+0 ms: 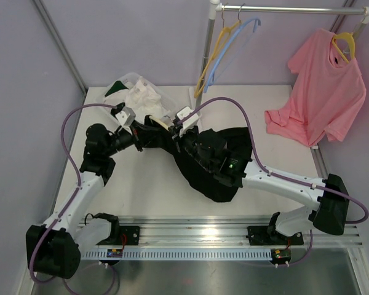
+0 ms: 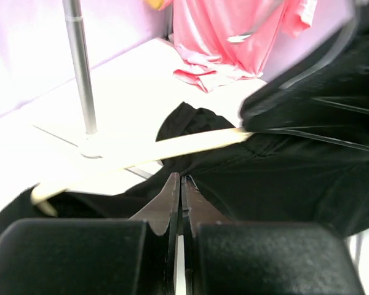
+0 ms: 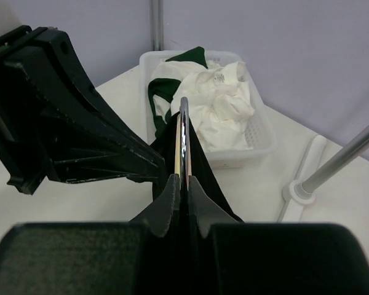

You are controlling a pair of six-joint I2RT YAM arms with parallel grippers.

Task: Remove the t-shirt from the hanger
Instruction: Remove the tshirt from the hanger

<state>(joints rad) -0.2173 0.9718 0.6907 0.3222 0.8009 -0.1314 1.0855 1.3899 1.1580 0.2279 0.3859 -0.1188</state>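
Black t-shirt [image 1: 209,184] crumpled, seemingly over hanger [image 2: 172,149].

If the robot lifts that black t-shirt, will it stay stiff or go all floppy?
Probably floppy: the black t-shirt lies crumpled in soft folds. It looks like thin cloth, so it is likely light. The pale hanger inside it looks straight and hard, so that part should keep its shape.

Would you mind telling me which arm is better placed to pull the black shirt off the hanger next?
Left. The left end effector is shut, seemingly on the black t-shirt below the cream hanger, free to drag fabric away. The right end effector is clamped on the hanger, steadying it.
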